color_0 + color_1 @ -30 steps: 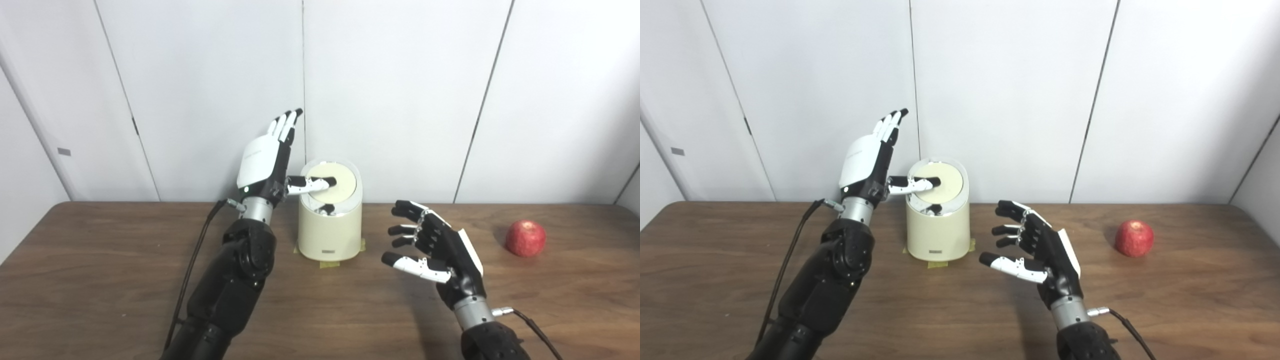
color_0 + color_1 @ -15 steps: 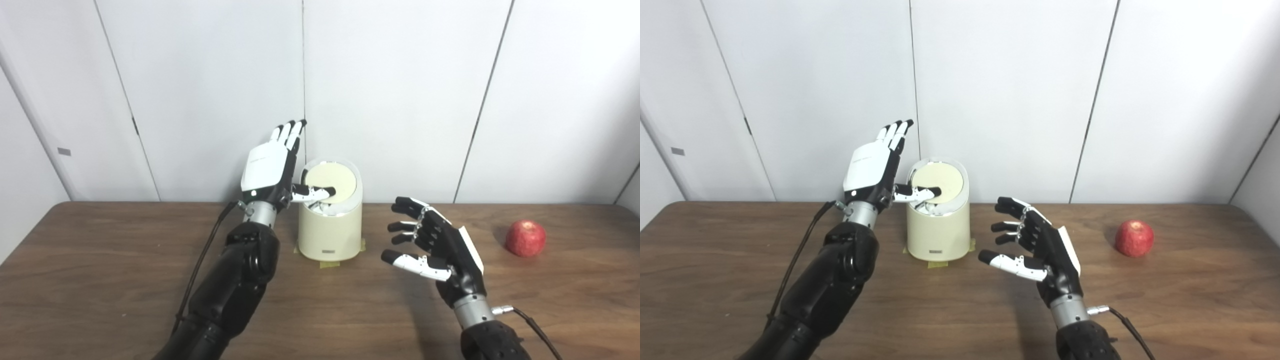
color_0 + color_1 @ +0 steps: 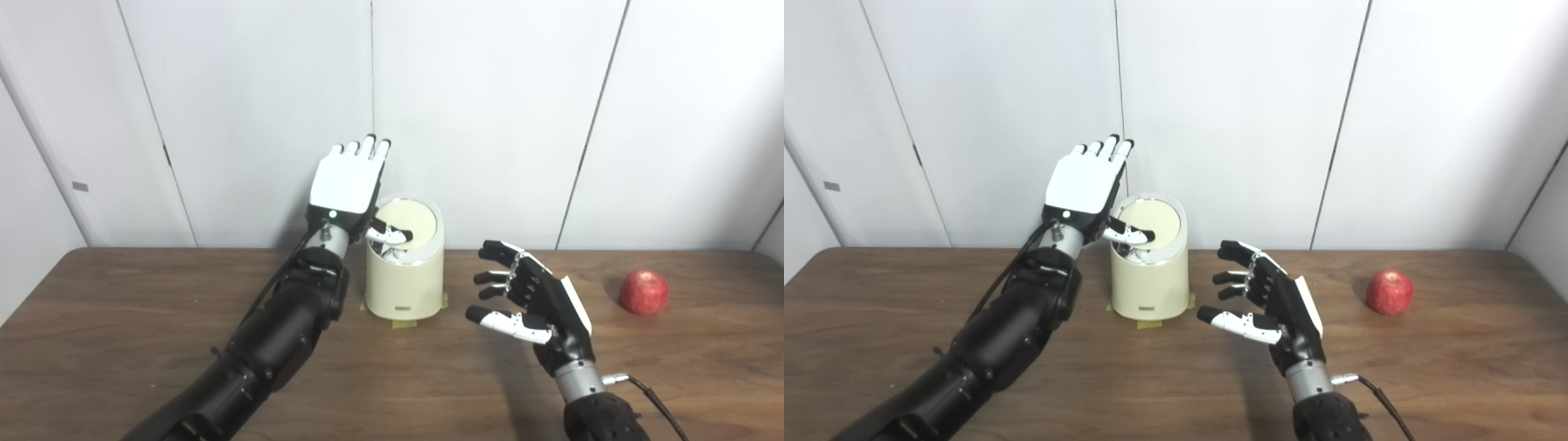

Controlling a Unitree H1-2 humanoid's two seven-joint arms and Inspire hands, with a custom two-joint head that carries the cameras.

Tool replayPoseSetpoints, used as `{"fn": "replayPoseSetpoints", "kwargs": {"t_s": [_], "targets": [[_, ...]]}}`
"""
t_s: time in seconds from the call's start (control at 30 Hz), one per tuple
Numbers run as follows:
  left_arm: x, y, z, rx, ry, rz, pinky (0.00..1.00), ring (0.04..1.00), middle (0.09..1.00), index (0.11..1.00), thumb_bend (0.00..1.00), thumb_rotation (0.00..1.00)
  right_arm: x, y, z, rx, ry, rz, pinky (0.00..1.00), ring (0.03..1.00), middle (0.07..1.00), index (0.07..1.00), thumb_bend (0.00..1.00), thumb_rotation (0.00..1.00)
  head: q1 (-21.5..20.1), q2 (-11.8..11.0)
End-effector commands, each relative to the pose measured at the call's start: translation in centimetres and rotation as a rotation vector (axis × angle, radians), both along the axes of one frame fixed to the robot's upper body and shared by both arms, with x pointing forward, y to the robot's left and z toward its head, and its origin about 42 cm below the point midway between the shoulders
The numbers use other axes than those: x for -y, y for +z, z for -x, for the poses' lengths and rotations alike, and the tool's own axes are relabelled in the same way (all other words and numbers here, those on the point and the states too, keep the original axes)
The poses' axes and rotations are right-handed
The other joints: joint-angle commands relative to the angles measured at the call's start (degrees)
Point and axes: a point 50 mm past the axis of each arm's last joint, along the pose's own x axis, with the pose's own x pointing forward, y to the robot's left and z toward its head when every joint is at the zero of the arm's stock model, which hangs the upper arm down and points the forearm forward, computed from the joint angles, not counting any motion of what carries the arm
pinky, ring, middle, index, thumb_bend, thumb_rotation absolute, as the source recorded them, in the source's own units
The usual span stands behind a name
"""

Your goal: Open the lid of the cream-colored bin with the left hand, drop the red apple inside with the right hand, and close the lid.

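The left robot hand (image 3: 345,184) is raised beside the cream-colored bin (image 3: 404,278), its white back facing the camera and its fingers (image 3: 366,147) straight, close side by side and pointing up. It grips nothing. Its thumb (image 3: 390,234) reaches out sideways over the lid (image 3: 411,220) at the lid's near left edge, and seems to touch it, though contact cannot be confirmed. The lid sits tilted in the bin's top, with no gap showing at its front.

The right robot hand (image 3: 533,303) hovers above the surface (image 3: 122,318) to the right of the bin, palm turned left, fingers spread and loosely curled around nothing. The red apple (image 3: 644,292) lies on the surface well to the right of this hand, apart from it and untouched. The bin stands on the surface near the back wall (image 3: 490,110), with strips of tape (image 3: 403,323) at its base.

Compared with a second ago, the left robot hand has turned so that its back now faces the camera rather than showing edge-on, and it has shifted right, closer to the bin. The thumb now sits nearer the lid's front left rim. The left forearm reaches in at a lower angle. The right robot hand, the apple and the bin are where they were.
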Motion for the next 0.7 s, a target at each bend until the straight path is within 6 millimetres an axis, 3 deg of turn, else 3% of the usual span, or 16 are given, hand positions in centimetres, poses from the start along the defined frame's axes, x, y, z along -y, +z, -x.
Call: {"fn": "replayPoseSetpoints", "kwargs": {"t_s": [0.0,0.1,0.23,0.37,0.5,0.67], "targets": [[-1.8,-1.0,-0.3,-0.052,0.065,-0.061,0.93,0.928,1.0,1.0,1.0,0.12,-0.4,2.5,-0.4,0.109,0.005,-0.012,0.52,0.621,0.766,0.743,0.79,0.15,-0.07,0.09],[-2.0,-0.6,0.1,-0.02,0.011,0.084,0.92,0.929,1.0,1.0,0.99,0.11,-0.4,2.5,-0.4,0.108,0.008,-0.01,0.53,0.62,0.762,0.742,0.79,0.15,-0.03,0.18],[-1.9,0.6,0.8,-0.009,-0.165,0.534,0.91,0.919,0.985,1.0,0.88,0.21,-0.3,2.3,-0.6,0.107,0.008,0.0,0.52,0.618,0.762,0.739,0.8,0.17,0.34,0.16],[-2.6,0.6,1.2,-0.044,-0.325,0.89,0.8,0.946,0.999,1.0,0.86,0.28,-0.4,2.3,-0.6,0.101,0.013,-0.008,0.52,0.626,0.757,0.74,0.8,0.18,0.41,0.16],[-3.8,-0.3,1.7,-0.05,-0.391,1.091,0.86,0.953,0.974,1.0,0.85,0.33,-0.4,2.2,-0.6,0.105,0.013,-0.003,0.51,0.617,0.753,0.736,0.81,0.19,0.48,0.36],[-6.3,-1.7,3.8,-0.088,-0.395,1.293,0.81,0.922,0.941,0.985,0.82,0.38,-0.3,2.3,-0.5,0.102,0.015,-0.003,0.52,0.622,0.762,0.739,0.81,0.19,0.61,0.66]]}}
